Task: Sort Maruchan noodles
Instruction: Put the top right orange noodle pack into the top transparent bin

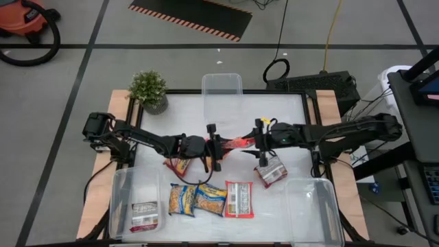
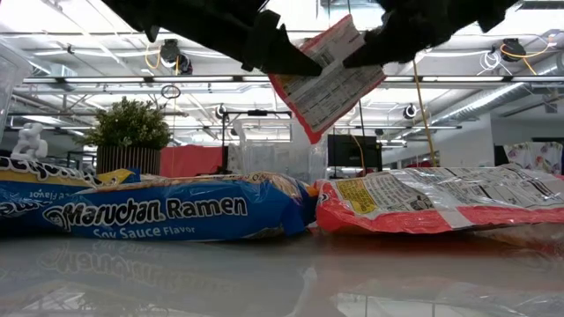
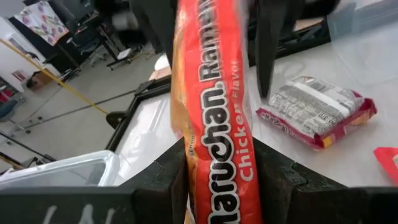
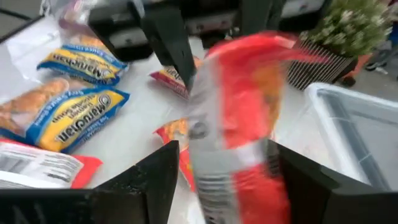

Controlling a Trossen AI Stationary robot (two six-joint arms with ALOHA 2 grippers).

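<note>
"Maruchan Ramen Chicken Flavor" reads along the orange-red packet (image 3: 214, 124), held above the counter's (image 1: 288, 110) middle, long axis running between both arms. Left pincer (image 3: 214, 186) clamps one end; right pincer's (image 4: 217, 180) fingers stand apart around the other. A blue packet (image 2: 159, 211) lying flat reads "Soy Sauce Flavor".

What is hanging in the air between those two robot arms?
A red-orange Maruchan chicken ramen packet, seen from above and in the low view. The left gripper clamps it; the right gripper jaws stand open around it.

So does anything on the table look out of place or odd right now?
One red noodle packet hangs tilted above the table's middle, between both end effectors: left clamped on it, right open around it. The other packets lie flat; one sits in the left bin.
</note>
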